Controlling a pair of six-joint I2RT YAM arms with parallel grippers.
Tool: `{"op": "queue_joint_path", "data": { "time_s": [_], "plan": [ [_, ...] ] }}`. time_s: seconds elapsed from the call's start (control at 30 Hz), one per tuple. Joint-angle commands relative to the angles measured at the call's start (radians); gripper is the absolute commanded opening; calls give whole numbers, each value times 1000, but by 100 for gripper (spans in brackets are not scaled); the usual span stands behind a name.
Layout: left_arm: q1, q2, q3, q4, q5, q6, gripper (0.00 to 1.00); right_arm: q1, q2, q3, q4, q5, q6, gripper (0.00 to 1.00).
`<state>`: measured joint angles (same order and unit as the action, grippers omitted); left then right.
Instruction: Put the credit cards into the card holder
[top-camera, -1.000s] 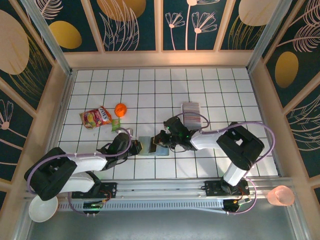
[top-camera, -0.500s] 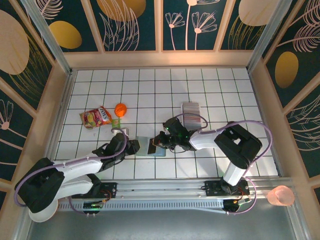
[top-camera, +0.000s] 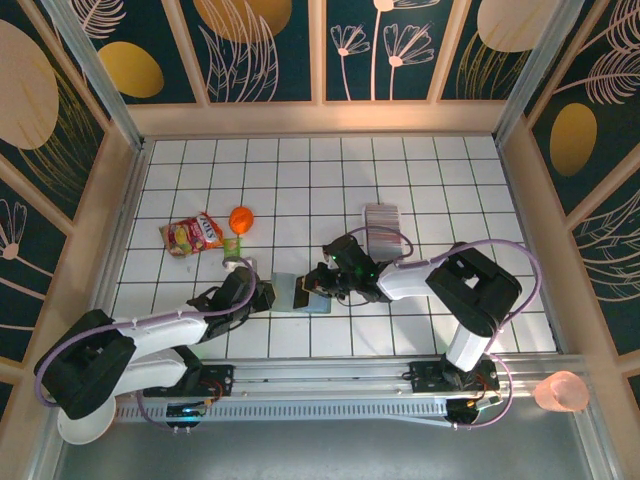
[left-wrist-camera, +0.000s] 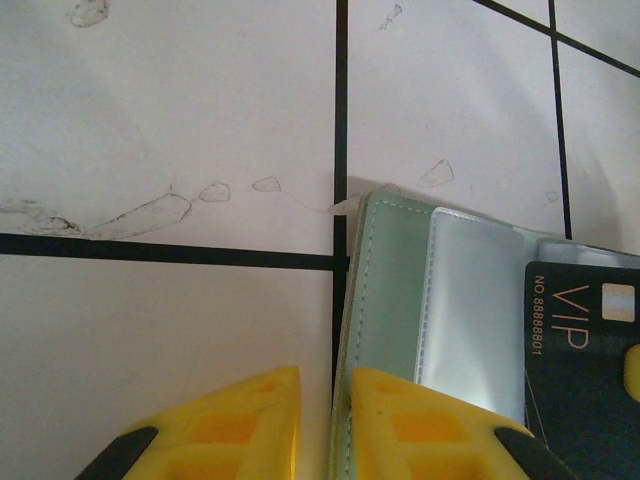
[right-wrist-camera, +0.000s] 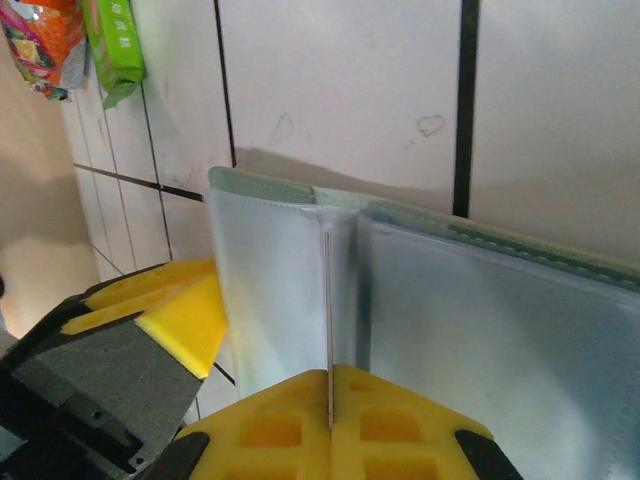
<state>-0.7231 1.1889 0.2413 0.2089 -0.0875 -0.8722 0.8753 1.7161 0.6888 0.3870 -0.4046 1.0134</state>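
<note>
Although the left jaws were just loosened and narrowed again at the card holder's (left-wrist-camera: 390, 290) left edge, a grip there cannot be told. One card (left-wrist-camera: 580, 350) is pinched by the right jaws over the holder's open inside, so insertion is judged barely begun.

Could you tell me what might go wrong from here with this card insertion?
1. The right gripper pinches the credit card edge-on at the card holder; it could miss the clear pocket and buckle or slip.
2. The left gripper sits just at the holder's edge, jaws nearly together; if that hold is weak, the holder may slide.
</note>
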Motion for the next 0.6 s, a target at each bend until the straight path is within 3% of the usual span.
{"op": "queue_joint_path", "data": {
  "time_s": [0.0, 0.43, 0.57],
  "plan": [
    [3, 30, -13, 15, 50, 5, 20, 10, 19, -14, 72, -27, 32, 0],
    [2, 52, -19, 24, 65, 8, 23, 11, 39, -60, 207, -44, 108, 0],
    [4, 54, -23, 27, 72, 9, 19, 16, 57, -63, 247, -46, 126, 0]
  ]
}}
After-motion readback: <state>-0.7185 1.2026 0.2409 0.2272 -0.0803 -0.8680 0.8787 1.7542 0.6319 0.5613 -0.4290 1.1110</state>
